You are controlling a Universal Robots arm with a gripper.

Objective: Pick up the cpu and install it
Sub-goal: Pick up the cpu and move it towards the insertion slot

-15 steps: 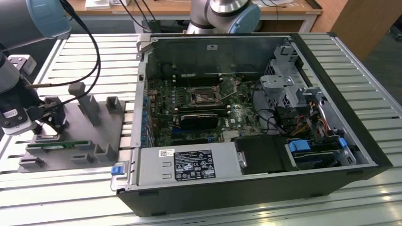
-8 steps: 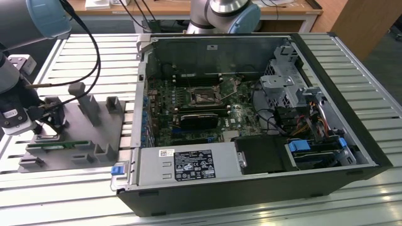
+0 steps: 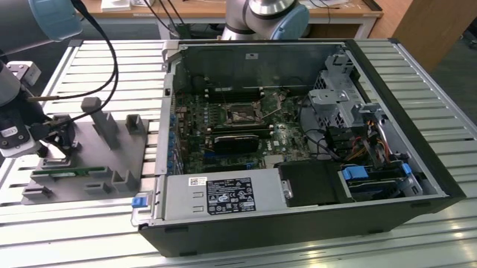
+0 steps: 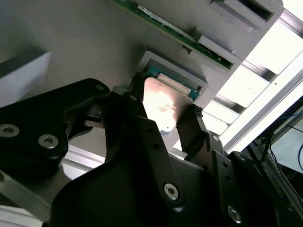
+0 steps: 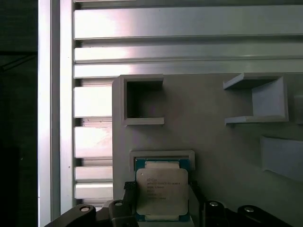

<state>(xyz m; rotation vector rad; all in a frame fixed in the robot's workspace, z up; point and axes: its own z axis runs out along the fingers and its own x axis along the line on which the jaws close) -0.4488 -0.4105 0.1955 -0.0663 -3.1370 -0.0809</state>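
At the exterior view's left of the table (image 3: 97, 61), the end effector (image 4: 165, 106) closes narrowly on the cpu (image 5: 162, 191), which sits in the tray (image 5: 213, 156).

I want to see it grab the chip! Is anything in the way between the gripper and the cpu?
No, nothing visible is in the way. The gripper is right at the cpu, which lies bare in its pocket on the grey tray.
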